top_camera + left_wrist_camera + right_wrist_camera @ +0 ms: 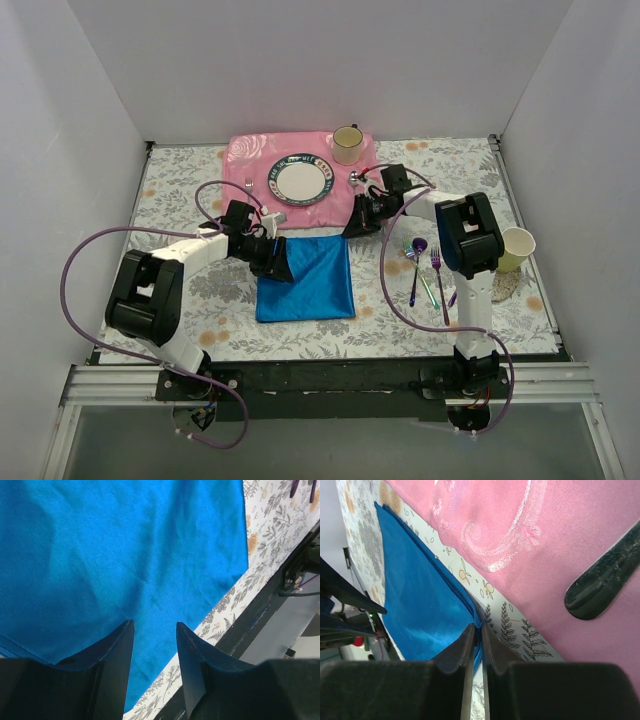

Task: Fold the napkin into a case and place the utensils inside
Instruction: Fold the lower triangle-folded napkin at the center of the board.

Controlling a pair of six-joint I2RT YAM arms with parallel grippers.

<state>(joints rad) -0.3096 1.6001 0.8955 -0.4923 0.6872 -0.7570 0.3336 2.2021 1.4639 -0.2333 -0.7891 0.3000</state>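
Observation:
The blue napkin (pixel 305 280) lies flat on the floral tablecloth in the middle. My left gripper (pixel 275 258) hovers at its far left corner; in the left wrist view its jaws (pixel 154 624) stand apart over the napkin (pixel 125 550), with nothing pinched between them. At the far right corner, my right gripper (pixel 352 228) has its jaws (pixel 476 627) pressed together on the napkin's layered edge (pixel 420 600). The iridescent utensils (pixel 425 270), including a spoon and a fork, lie on the table right of the napkin. No case shows.
A pink placemat (pixel 250 155) at the back carries a plate (pixel 300 180) and a yellow cup (pixel 347 145). A dark utensil handle (pixel 602 587) rests on the placemat near my right gripper. Another cup (pixel 518 248) stands at the right. The table's front edge (pixel 260 615) runs close by.

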